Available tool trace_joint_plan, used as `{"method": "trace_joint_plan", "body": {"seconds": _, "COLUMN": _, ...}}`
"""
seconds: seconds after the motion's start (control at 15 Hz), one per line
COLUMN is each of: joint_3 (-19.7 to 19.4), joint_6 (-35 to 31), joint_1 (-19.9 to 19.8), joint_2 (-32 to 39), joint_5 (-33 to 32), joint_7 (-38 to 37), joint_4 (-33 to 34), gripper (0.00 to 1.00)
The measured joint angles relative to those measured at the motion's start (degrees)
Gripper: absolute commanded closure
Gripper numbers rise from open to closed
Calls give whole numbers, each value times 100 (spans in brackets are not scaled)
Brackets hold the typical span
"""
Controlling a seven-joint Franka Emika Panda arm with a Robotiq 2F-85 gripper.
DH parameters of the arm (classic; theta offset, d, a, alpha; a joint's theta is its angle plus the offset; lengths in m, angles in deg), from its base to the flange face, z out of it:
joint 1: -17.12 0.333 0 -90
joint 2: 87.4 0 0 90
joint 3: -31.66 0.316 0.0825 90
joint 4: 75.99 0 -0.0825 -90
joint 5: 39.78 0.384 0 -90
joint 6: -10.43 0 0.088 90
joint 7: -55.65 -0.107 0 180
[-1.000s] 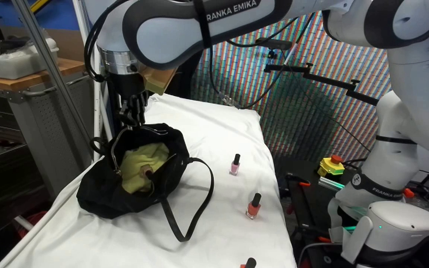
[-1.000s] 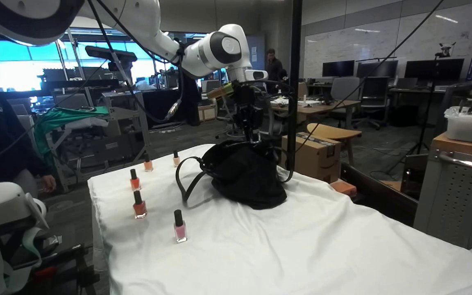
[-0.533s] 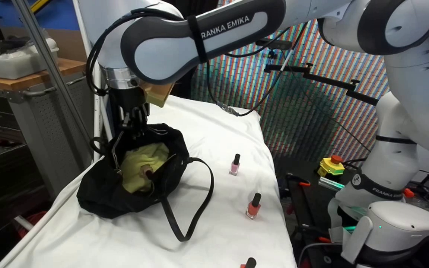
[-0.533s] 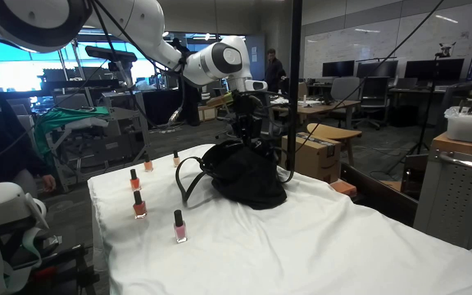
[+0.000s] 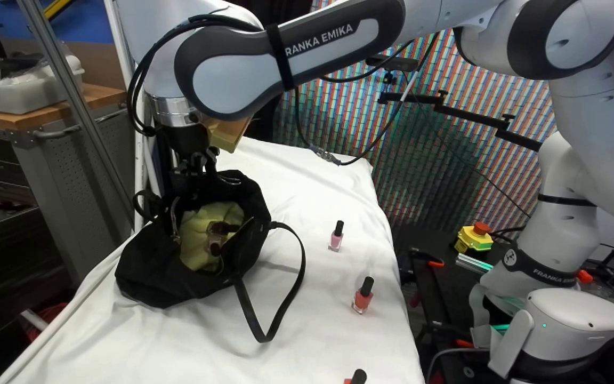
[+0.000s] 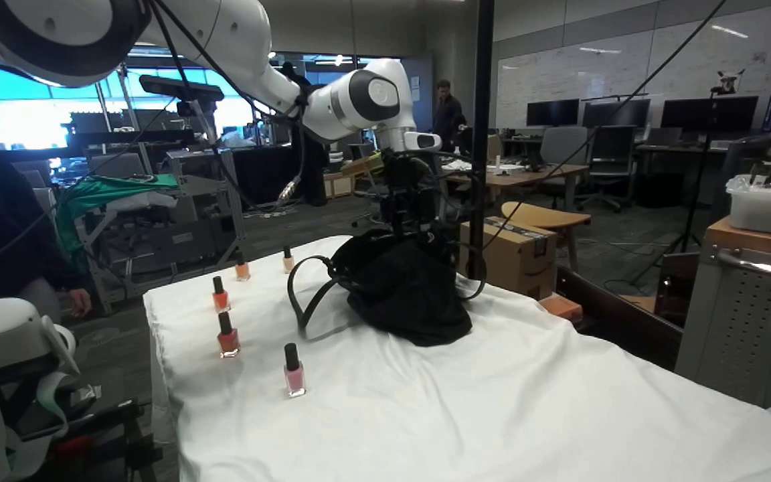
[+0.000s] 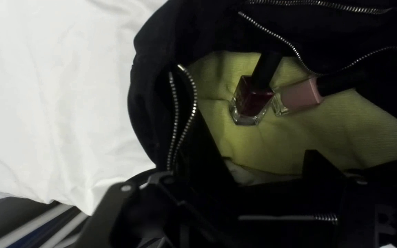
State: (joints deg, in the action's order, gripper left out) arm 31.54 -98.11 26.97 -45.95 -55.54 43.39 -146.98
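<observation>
A black fabric bag [image 5: 144, 277] with a zip stands unzipped on the white cloth. My gripper [image 7: 255, 168] points down into the back of its mouth, jaws spread apart, with no object seen between them. The fingertips are hidden by the bag in both exterior views, and whether they touch its wall I cannot tell. Inside the bag lies a yellow cloth [image 7: 305, 137]. On it rest a dark red polish bottle [image 7: 253, 101] and a pink polish bottle [image 7: 300, 96], side by side, both with black caps, just ahead of the fingers in the wrist view.
On the white-covered table [image 6: 492, 402] several polish bottles stand upright, among them a pink bottle [image 6: 295, 378] and a red bottle [image 6: 228, 341]. The bag's strap [image 5: 280, 314] loops over the cloth. A black upright post [image 6: 482, 134] rises behind the bag.
My gripper has come down into the bag's mouth and its jaws have spread. The bag has shifted slightly, and more of the bottles inside it shows.
</observation>
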Motion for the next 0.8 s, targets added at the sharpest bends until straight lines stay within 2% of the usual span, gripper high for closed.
{"method": "trace_joint_plan", "body": {"seconds": 0.13, "joint_3": -1, "joint_6": -8, "joint_1": -5, "joint_2": -86, "joint_5": 56, "joint_7": -3, "joint_4": -57, "gripper": 0}}
{"method": "trace_joint_plan", "body": {"seconds": 0.33, "joint_3": 13, "joint_6": -187, "joint_1": 3, "joint_2": -506, "joint_5": 151, "joint_7": -51, "joint_4": -492, "gripper": 0}}
{"method": "trace_joint_plan", "body": {"seconds": 0.8, "joint_3": 4, "joint_6": -800, "joint_1": 1, "joint_2": -1980, "joint_5": 328, "joint_7": -929, "joint_4": -2385, "gripper": 0}}
